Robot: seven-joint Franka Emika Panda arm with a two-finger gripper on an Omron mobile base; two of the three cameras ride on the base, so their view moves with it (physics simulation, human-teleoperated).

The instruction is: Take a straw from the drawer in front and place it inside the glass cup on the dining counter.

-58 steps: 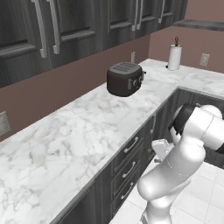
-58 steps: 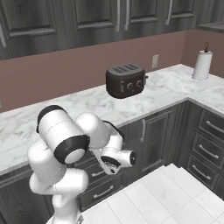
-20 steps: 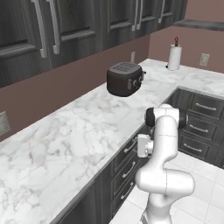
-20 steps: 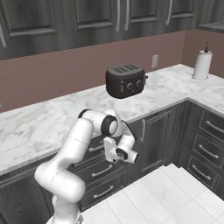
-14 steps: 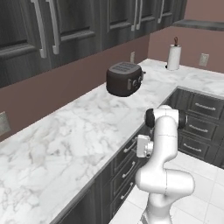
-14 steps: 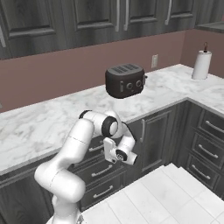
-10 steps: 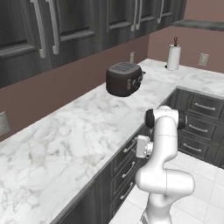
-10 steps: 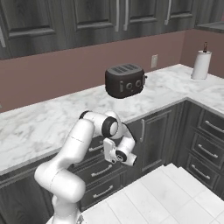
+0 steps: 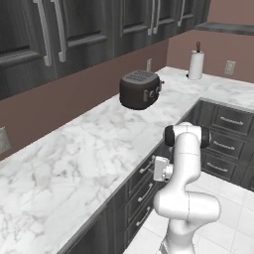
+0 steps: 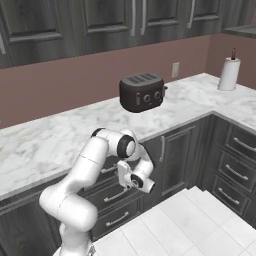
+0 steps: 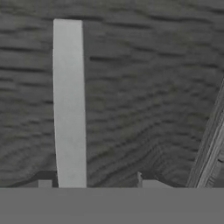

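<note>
Claw (image 11: 94,183) against drawer (image 11: 144,96), tips mostly cut off, straddling handle (image 11: 68,105); grip on it unclear, contact hidden.

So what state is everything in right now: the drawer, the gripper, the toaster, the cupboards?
Drawer: closed, its dark front close before the hand.
Drawer handle: silver bar, standing between the two fingertips.
Gripper: at the handle, jaws either side of it; whether they press on it yet I cannot tell.
Toaster: upright on the marble counter, slots empty.
Paper towel roll: standing upright.
Upper cabinets: doors shut.
</note>
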